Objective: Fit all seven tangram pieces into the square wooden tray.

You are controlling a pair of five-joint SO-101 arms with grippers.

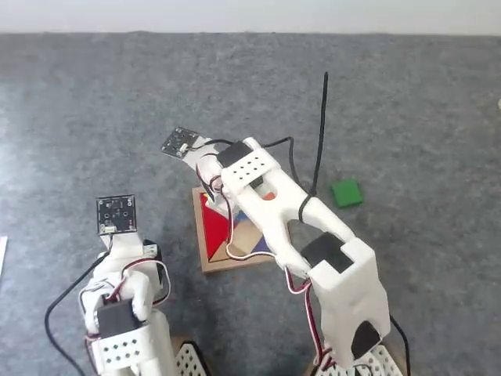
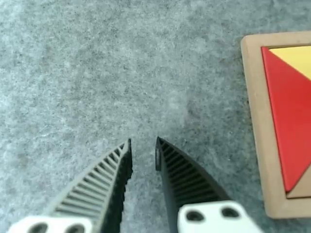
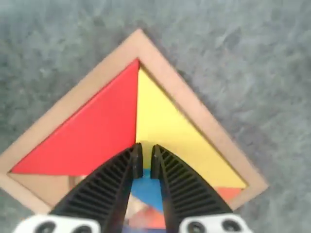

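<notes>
Left jaws: I see them slightly parted, empty, beside the tray (image 2: 252,121).
Right jaws: almost closed, empty, over red piece (image 3: 92,141) and yellow piece (image 3: 170,136) in tray.
Green piece (image 1: 346,193): on table (image 1: 407,117), apart from tray.

I'm looking at a desk (image 1: 117,102) that is showing mottled grey all over. The tray (image 3: 199,116) is showing pale brown wood, and inside it I'm seeing a red triangle (image 3: 92,136), a yellow triangle (image 3: 170,141), a blue piece (image 3: 148,191) and an orange piece (image 3: 228,193). A green piece (image 1: 346,193) is standing out bright against the grey. The left arm (image 1: 125,313) and right arm (image 1: 274,204) are showing white shells with black motors. The left claw (image 2: 143,141) and right claw (image 3: 145,148) are showing black ribbed fingers on white bases.
</notes>
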